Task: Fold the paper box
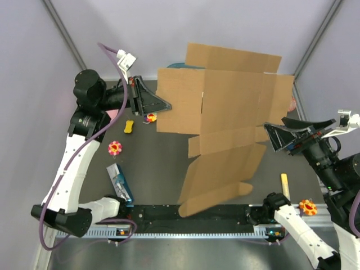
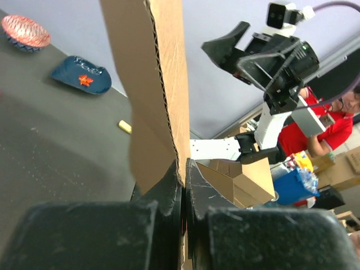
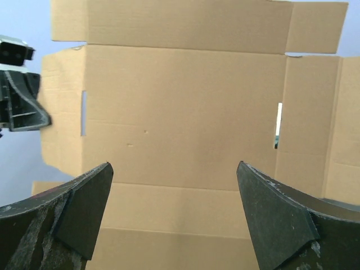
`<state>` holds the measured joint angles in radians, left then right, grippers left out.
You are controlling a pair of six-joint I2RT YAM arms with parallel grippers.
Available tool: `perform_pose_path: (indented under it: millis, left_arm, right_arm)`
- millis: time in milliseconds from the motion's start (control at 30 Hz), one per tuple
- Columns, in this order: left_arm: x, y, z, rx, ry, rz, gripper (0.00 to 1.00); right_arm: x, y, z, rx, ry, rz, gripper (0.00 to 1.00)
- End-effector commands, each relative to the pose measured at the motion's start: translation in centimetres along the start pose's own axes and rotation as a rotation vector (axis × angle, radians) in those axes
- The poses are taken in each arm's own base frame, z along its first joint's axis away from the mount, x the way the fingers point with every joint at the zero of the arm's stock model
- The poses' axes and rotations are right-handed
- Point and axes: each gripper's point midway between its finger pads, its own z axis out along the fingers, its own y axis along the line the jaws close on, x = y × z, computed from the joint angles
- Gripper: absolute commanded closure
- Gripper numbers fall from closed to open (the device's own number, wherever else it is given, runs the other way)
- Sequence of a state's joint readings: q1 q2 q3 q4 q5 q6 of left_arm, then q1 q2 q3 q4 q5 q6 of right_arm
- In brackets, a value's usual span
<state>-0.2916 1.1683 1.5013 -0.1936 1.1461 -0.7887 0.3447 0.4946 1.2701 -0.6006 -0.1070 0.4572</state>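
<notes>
Holding the box (image 1: 225, 107) up off the desk (image 1: 157, 163) by its left edge, I had my left jaws pressed together on the cardboard. In the left wrist view the ridged edge of the sheet rose straight out from between my fingertips (image 2: 169, 188). The box was unfolded, one broad brown sheet with flaps and creases, hanging over the middle of the desk. Its top flap pointed toward the far wall, while its lower flaps bent at a crease and sloped down toward the near edge. I could not tell whether the lowest flap touched the desk. My right jaws were spread wide and held nothing. They sat close to the right side of the box and faced its broad panel, which filled the right wrist view between the two tips. On the left part of the desk lay a yellow block (image 1: 129, 126), a red-and-yellow flower toy (image 1: 115, 148), a second flower toy (image 1: 150, 117) just below my left jaws, and a blue packet (image 1: 120, 183) nearer the arm bases. On the right lay a yellow stick (image 1: 286, 185), and an orange flower (image 1: 307, 206) sat beside my right arm's base. A red patterned bowl (image 2: 25, 32) and a blue dish (image 2: 81, 75) sat at the desk's edge in the left wrist view.
</notes>
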Motion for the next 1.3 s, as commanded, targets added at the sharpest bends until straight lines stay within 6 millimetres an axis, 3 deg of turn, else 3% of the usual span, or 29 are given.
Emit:
perform_pose_path:
  millis: [0, 167, 233, 267, 333, 367, 433, 467, 533, 667, 833, 1033, 1200, 1233, 1267]
  left_arm:
    - [-0.6, 5.2, -0.1, -0.033, -0.006, -0.081, 1.00]
    - [1.5, 16.5, -0.3, -0.154, 0.017, -0.233, 1.00]
    - [2.3, 19.4, -0.4, -0.189, 0.036, -0.265, 1.00]
    - [3.4, 22.3, -0.2, -0.217, 0.065, -0.283, 1.00]
    - [4.4, 24.4, -0.1, -0.261, 0.104, -0.324, 1.00]
    - [5.6, 26.9, 0.0, -0.291, 0.135, -0.314, 1.00]
    - [6.2, 28.8, -0.2, -0.350, 0.172, -0.330, 1.00]
    - [7.2, 30.7, -0.2, -0.374, 0.195, -0.335, 1.00]
    - [7.6, 32.2, -0.5, -0.423, 0.215, -0.329, 1.00]
    - [10.2, 36.4, -1.8, -0.623, 0.313, -0.283, 1.00]
    - [11.5, 38.7, -3.3, -0.776, 0.385, -0.173, 1.00]
    - [10.9, 39.5, -4.5, -0.904, 0.435, 0.057, 1.00]
    - [8.4, 37.8, -3.9, -0.891, 0.378, 0.276, 1.00]
    - [9.5, 38.0, -4.1, -0.896, 0.386, 0.281, 1.00]
    - [8.0, 37.3, -3.8, -0.903, 0.330, 0.343, 1.00]
  right_arm:
    - [0.4, -0.2, -0.1, 0.003, 0.005, -0.004, 0.07]
    - [2.0, -1.3, 0.6, 0.030, 0.043, -0.017, 0.07]
    - [2.6, -1.8, 0.8, 0.046, 0.052, -0.024, 0.06]
    - [3.4, -2.3, 1.0, 0.055, 0.072, -0.022, 0.06]
    - [4.3, -2.9, 1.4, 0.069, 0.095, -0.024, 0.06]
    - [5.1, -3.4, 1.8, 0.082, 0.115, -0.021, 0.06]
    - [6.0, -4.0, 2.3, 0.098, 0.133, -0.016, 0.06]
    - [6.7, -4.4, 2.7, 0.103, 0.145, -0.015, 0.06]
    - [7.5, -5.0, 3.4, 0.118, 0.163, -0.019, 0.06]
    - [9.9, -6.5, 5.1, 0.143, 0.208, -0.026, 0.06]
    - [12.0, -7.0, 7.1, 0.122, 0.246, -0.007, 0.07]
    - [13.5, -6.8, 8.0, 0.088, 0.280, 0.020, 0.07]
    - [14.1, -6.4, 8.3, 0.058, 0.303, 0.033, 0.08]
    - [14.1, -6.4, 8.4, 0.056, 0.305, 0.029, 0.08]
    - [14.2, -6.4, 8.5, 0.056, 0.310, 0.021, 0.08]
